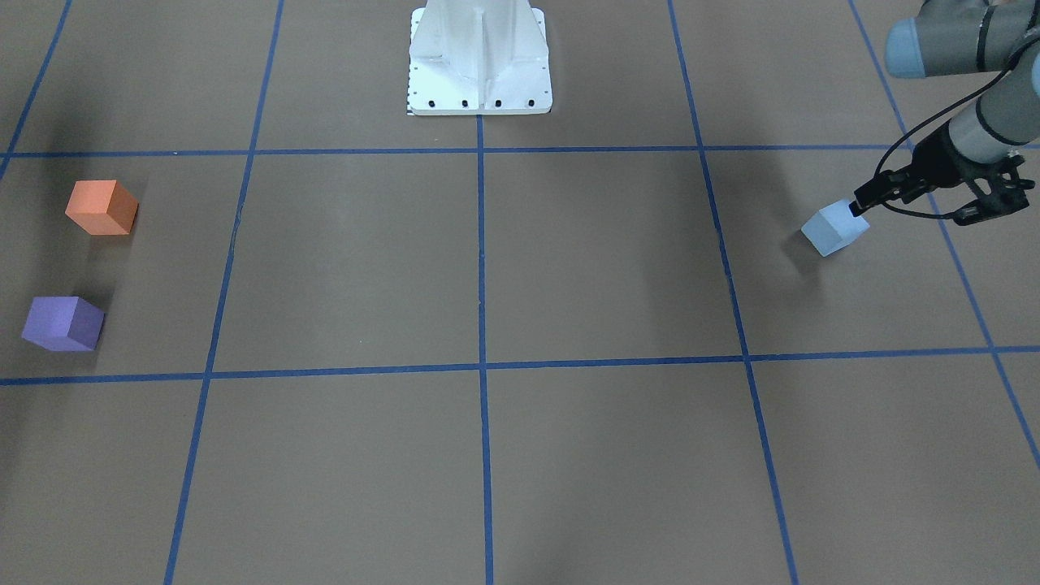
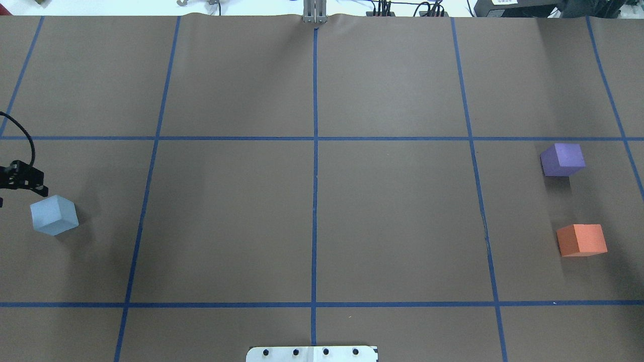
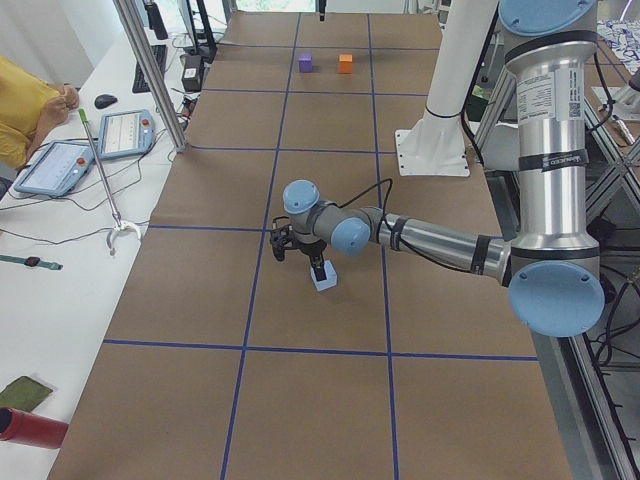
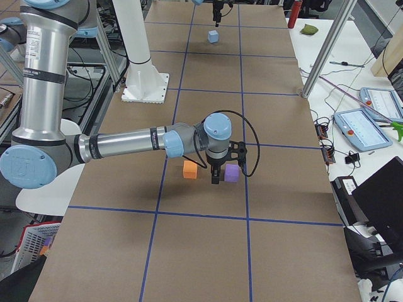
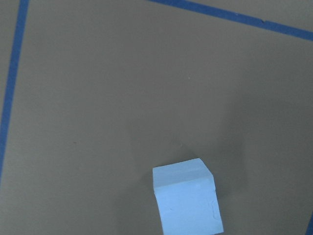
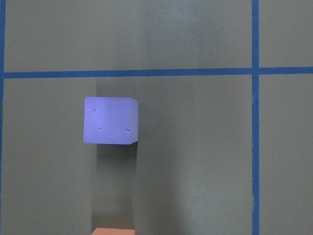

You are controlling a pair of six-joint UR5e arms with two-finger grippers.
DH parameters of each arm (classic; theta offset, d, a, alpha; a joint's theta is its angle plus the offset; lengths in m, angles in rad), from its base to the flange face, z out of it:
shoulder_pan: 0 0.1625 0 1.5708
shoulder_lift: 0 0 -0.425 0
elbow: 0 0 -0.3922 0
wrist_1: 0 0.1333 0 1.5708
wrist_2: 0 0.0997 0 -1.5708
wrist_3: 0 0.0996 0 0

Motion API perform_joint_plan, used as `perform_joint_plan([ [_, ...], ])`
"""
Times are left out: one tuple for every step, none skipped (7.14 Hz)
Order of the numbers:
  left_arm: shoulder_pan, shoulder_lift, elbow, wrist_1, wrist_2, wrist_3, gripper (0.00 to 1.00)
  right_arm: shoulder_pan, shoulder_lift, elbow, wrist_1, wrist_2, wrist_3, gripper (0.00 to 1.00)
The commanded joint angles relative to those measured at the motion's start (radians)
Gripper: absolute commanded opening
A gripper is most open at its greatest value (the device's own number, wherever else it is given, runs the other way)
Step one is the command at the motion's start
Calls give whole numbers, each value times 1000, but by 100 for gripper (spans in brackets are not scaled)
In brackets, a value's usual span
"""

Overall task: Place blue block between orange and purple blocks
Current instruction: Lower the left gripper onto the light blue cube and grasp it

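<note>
— Overhead exterior view first: where does the pale blue foam cube [image 2: 54, 215] sit?

— On the brown paper-covered table [image 2: 392, 216], far out on its left side, inside one square of the blue tape grid [image 2: 315, 151], turned askew to the lines. The orange foam cube [image 2: 581, 240] and the purple foam cube [image 2: 562, 159] lie on the right side, well apart from it; orange is nearer the robot, purple farther, with a gap between them.

— And the left arm's pose?

— Its forearm extends low and nearly level over the table, wrist bent down; the left gripper [image 1: 908, 210] points at the table just beside the blue cube. Its two black fingers stand spread with nothing between them. One fingertip overlaps the cube's top corner in the front-facing view; whether it touches, I cannot tell.

— The right arm?

— Much the same: forearm level, wrist turned down. The right gripper [image 4: 217, 178] hangs between the orange and purple cubes as the right side view shows it. Only the side views show it, and its fingers are fully parted. Its wrist camera looks straight down on the purple cube, with the orange cube's edge at the bottom.
</note>
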Motion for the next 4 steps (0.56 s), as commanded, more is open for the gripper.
perform_joint_plan([
  [63,-21,63,-90,45,-103,100,0,-1,0,2,17,-1,100],
  [75,-31,80,-90,47,-144,100,0,-6,0,2,18,-7,100],
  [99,-31,85,-91,67,-149,100,0,-7,5,2,31,-7,100],
  [101,-31,82,-93,75,-152,100,0,-15,2,6,57,-9,100],
])
